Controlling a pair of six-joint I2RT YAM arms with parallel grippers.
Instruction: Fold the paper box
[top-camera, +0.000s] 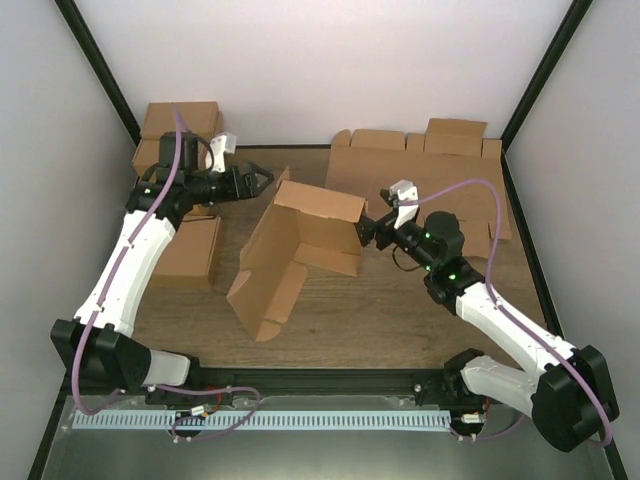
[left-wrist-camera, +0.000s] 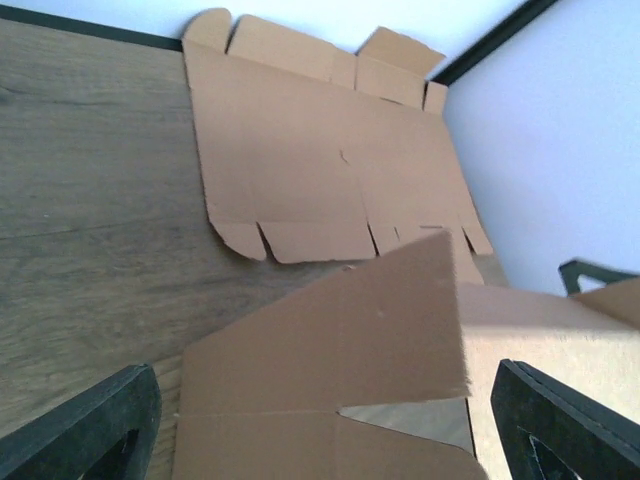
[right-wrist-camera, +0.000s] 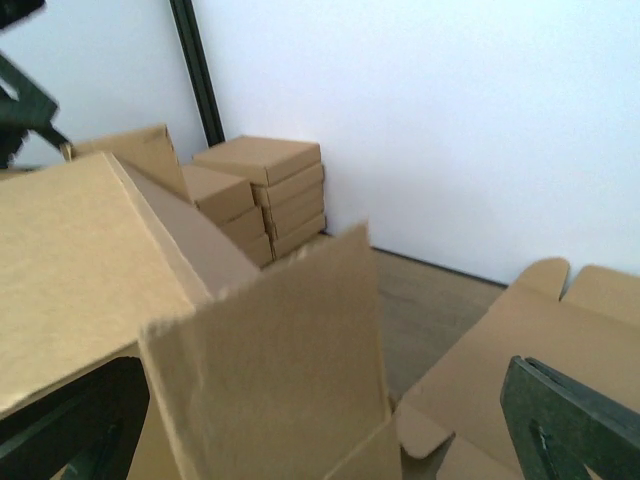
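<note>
lying in the middle of the table, the paper box is sitting half formed, its long lid panel reaching toward the near edge and its walls rising at the far end. the right gripper is hovering at the box's right wall, jaws standing wide with an upright flap between them but not pinched, probably placed there to press that wall inward. a little farther, the left gripper is hanging just beside the box's far-left corner, jaws spread wide and holding nothing. at the far right, flat cardboard sheets are lying on the table, and at the far left a stack of cartons is sitting out of the way. the box's inner side flaps are being hidden by its own raised panels, and whether the right fingers are touching the flap is hard to tell.
</note>
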